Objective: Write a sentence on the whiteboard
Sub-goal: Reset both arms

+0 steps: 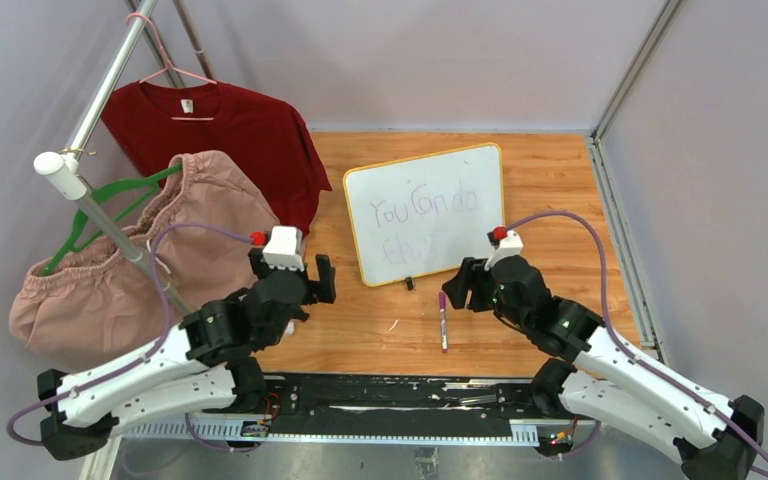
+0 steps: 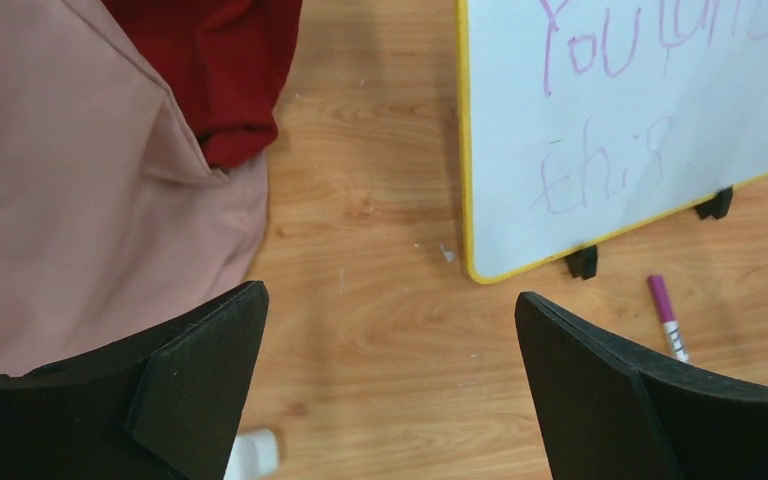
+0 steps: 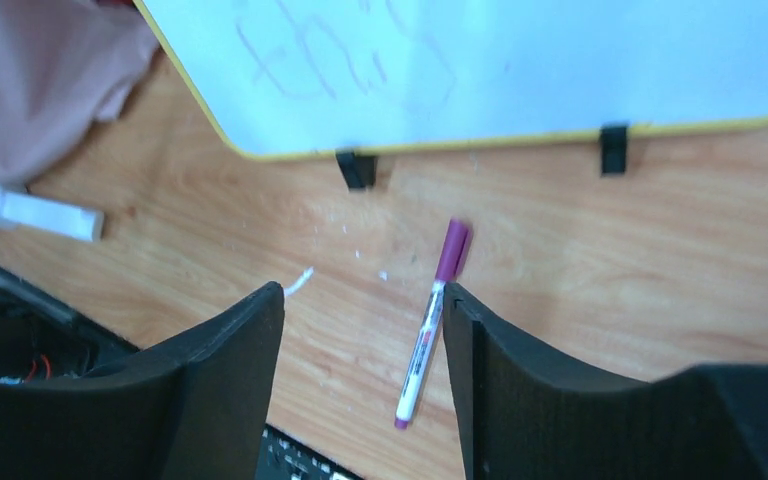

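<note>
The sentence [image 1: 425, 208] looked finished, so the purple marker [image 1: 443, 320] lay at 6 o'clock of the whiteboard [image 1: 472, 242]; left fingers [image 2: 200, 360] and right fingers [image 3: 230, 370] gaped empty.

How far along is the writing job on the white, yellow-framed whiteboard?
Done: the purple handwritten sentence fills two lines on the white, yellow-framed whiteboard.
In hand: nothing. The purple-and-white marker pen lies on the wooden table below the open right gripper. The left gripper is open and holds nothing.
Left: apparently nothing to write, probably only drawing the arms back.
</note>
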`<control>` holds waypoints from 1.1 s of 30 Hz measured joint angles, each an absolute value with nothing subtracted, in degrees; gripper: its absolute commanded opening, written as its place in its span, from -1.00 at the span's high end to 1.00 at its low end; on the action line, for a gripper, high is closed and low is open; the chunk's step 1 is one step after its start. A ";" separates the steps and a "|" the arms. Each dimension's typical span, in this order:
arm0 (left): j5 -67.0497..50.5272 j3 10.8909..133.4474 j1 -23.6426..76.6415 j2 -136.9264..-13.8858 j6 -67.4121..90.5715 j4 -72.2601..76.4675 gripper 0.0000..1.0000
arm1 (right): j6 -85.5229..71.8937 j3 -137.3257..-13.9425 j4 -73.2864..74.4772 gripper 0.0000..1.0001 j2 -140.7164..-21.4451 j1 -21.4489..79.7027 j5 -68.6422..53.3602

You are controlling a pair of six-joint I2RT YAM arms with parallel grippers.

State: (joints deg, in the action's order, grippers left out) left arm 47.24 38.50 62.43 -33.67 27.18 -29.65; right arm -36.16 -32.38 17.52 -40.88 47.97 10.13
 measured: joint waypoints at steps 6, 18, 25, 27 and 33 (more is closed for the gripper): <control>47.99 46.48 62.43 -46.24 44.12 -36.36 -1.00 | -33.61 -38.59 17.06 -0.80 -38.85 47.97 19.20; 44.16 50.15 62.43 -47.72 39.79 -32.38 -1.00 | -25.61 -48.40 19.09 -0.97 -40.42 47.97 26.20; 38.70 50.41 62.43 -46.54 23.14 -24.01 -1.00 | -20.67 -54.39 21.74 -1.00 -46.15 47.97 33.78; 39.20 51.53 62.43 -46.57 20.93 -23.51 -1.00 | -16.56 -53.80 19.81 -1.00 -44.93 47.97 35.46; 48.01 56.62 62.43 -47.83 19.64 -22.87 -1.00 | -7.77 -62.43 18.46 -1.00 -46.68 47.94 42.02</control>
State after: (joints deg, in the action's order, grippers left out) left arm 48.01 56.62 62.43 -47.83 19.64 -22.87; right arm -7.77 -62.43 18.46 -46.68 47.94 42.02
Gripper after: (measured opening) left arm 0.997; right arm 0.999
